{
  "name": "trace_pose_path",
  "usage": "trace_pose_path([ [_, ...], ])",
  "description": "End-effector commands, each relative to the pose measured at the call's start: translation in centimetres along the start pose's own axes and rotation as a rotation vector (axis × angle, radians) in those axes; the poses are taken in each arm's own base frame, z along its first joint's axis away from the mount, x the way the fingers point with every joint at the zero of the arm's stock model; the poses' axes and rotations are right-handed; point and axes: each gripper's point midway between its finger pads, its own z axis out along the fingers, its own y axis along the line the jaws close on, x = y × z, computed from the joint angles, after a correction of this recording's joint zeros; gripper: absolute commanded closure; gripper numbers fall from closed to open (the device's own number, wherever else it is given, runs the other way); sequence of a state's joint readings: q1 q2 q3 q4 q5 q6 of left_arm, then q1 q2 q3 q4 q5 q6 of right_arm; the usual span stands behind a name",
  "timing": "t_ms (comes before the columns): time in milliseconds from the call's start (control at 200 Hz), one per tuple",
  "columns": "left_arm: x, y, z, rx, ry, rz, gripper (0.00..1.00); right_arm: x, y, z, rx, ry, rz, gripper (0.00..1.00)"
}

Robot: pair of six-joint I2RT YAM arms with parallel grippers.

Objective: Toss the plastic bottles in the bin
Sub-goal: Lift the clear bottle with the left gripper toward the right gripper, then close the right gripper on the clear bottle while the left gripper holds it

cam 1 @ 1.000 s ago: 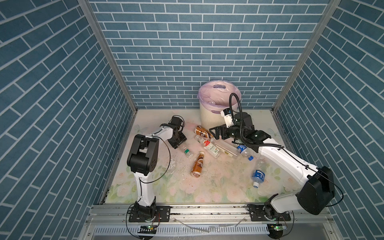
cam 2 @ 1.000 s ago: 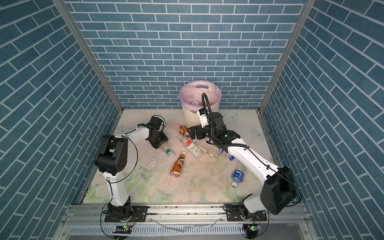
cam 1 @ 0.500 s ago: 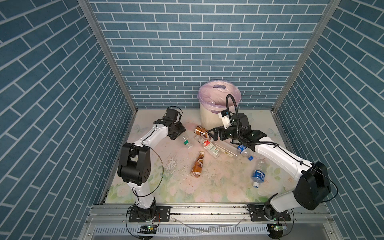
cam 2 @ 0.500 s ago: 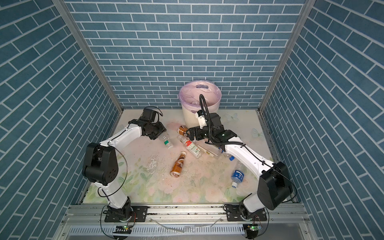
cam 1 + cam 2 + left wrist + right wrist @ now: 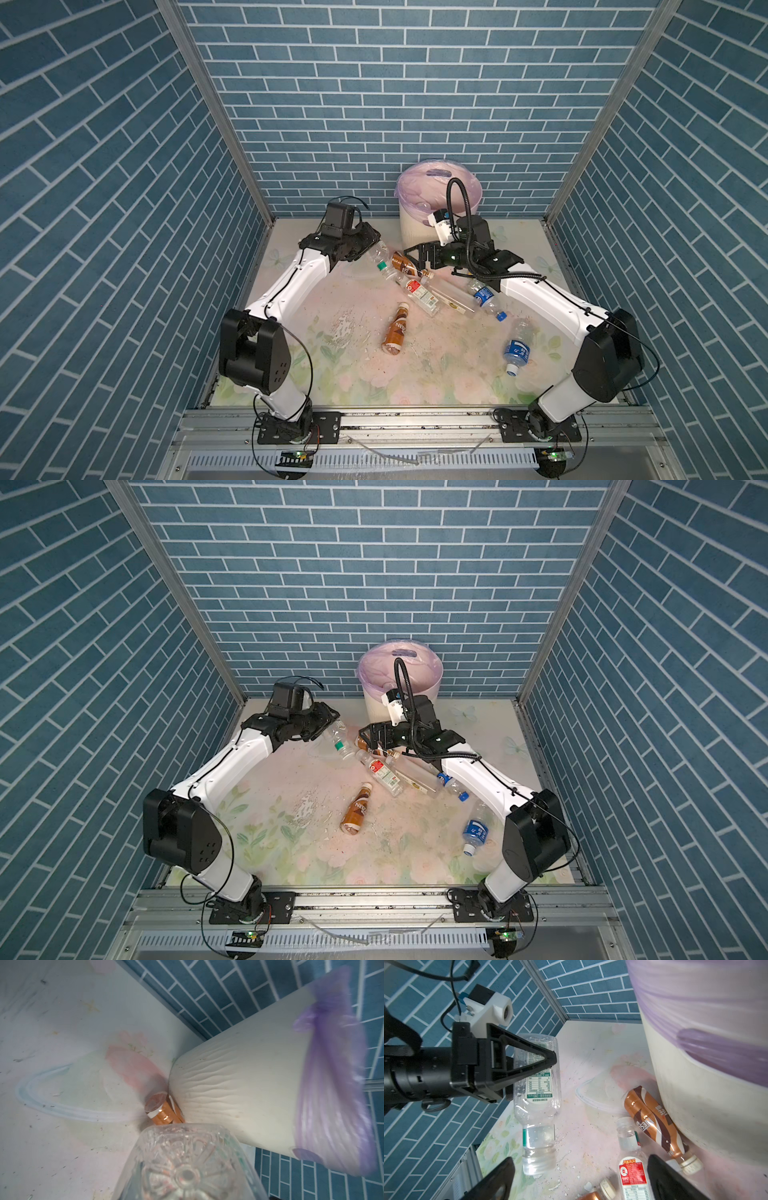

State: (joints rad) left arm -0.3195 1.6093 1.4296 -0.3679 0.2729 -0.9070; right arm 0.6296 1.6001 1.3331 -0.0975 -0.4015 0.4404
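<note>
Green-labelled clear bottle (image 5: 376, 255) (image 5: 536, 1084): gripped near its base by the left gripper (image 5: 365, 245) (image 5: 548, 1059), jaws closed in tight on the body. The cap end hangs down and toward the centre. Whether the cap touches the floor I cannot tell.

The bin (image 5: 419, 226) (image 5: 239, 1084) stands against the back wall, right of centre. Its mouth is open, with the lilac bag folded over the rim. The held bottle is left of the bin, near it but apart, and below rim level.

Gap between bottle and bin: bare floral floor (image 5: 332, 374), plus a brown bottle (image 5: 405, 266) (image 5: 652, 1118) lying against the bin's foot.

Right gripper (image 5: 411, 255) (image 5: 580, 1159): spread wide, holding nothing, high over that brown bottle and a red-labelled bottle (image 5: 419, 293) (image 5: 631, 1176). In both top views the right arm's cable loop rises in front of the bin's near rim.

Further out lie a second brown bottle (image 5: 395, 332) mid-floor and two blue-labelled bottles (image 5: 484, 297) (image 5: 517, 349) to the right. The left and front floor are open.
</note>
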Motion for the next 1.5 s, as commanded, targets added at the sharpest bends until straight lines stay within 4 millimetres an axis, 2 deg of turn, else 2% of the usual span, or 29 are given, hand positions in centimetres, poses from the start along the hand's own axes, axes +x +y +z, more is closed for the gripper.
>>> trace_pose_path([
  [0, -0.5, -3.1, -1.6, 0.110, -0.052, -0.008, 0.42, -3.2, 2.7, 0.0, -0.109, -0.073, 0.030, 0.01],
  [185, -0.4, -5.4, -2.2, 0.164, -0.073, 0.001, 0.42, -4.1, 3.7, 0.1, -0.155, -0.099, 0.052, 0.01],
  [340, 0.1, -6.7, -1.6, 0.178, -0.069, 0.018, 0.41, -4.8, 4.1, 0.3, -0.176, -0.117, 0.073, 0.01],
  [580, 0.8, -9.0, -1.3, 0.220, -0.056, 0.024, 0.41, -4.5, 3.9, 1.5, -0.161, -0.107, 0.092, 0.03],
  [885, 1.4, -10.5, -1.6, 0.251, -0.050, 0.028, 0.40, -4.3, 3.7, 2.2, -0.152, -0.107, 0.094, 0.17],
  [1025, 1.5, -10.8, -1.8, 0.259, -0.052, 0.027, 0.37, -4.4, 3.7, 2.4, -0.155, -0.110, 0.093, 0.32],
  [1140, 1.4, -11.0, -2.0, 0.258, -0.059, 0.031, 0.32, -4.4, 3.8, 2.2, -0.157, -0.111, 0.091, 0.46],
  [1210, 1.1, -10.9, -2.2, 0.250, -0.068, 0.035, 0.27, -4.3, 3.9, 2.0, -0.154, -0.110, 0.086, 0.52],
  [1430, -0.3, -11.7, -3.6, 0.254, -0.102, 0.049, 0.01, -4.1, 4.0, 0.4, -0.127, -0.104, 0.049, 0.58],
  [1495, -0.8, -12.3, -4.5, 0.263, -0.120, 0.062, 0.01, -4.2, 4.0, -0.4, -0.113, -0.104, 0.030, 0.58],
])
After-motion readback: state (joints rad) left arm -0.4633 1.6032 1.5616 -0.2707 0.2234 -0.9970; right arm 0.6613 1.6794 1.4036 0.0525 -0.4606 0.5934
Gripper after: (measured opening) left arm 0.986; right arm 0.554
